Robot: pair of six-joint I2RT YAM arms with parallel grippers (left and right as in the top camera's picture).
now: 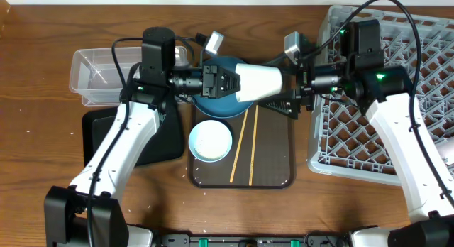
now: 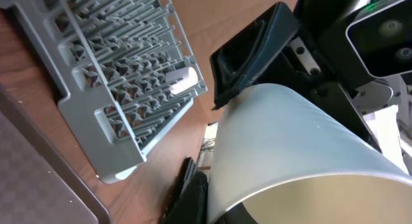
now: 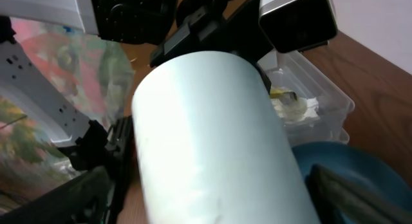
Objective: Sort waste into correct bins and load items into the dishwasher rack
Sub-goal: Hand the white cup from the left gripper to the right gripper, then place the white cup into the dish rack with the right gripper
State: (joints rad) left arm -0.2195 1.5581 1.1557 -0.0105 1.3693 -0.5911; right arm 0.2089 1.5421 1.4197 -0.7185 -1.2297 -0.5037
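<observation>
Over table (image 1: pixel 42 133), cup (image 1: pixel 261 81) in left hand (image 1: pixel 240 82)

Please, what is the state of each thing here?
white cup, in the air, on its side
left tool, shut on it
right tool, around its narrow end, grip unclear
blue bowl, upright
white bowl, upright
chopsticks, lying on brown tray
clear tub, holds waste
rack, holds a second cup

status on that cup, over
Left gripper shut on white cup, midair over blue bowl. Right gripper straddling its other end, grip unclear. Right arm between cup and dishwasher rack.
</observation>
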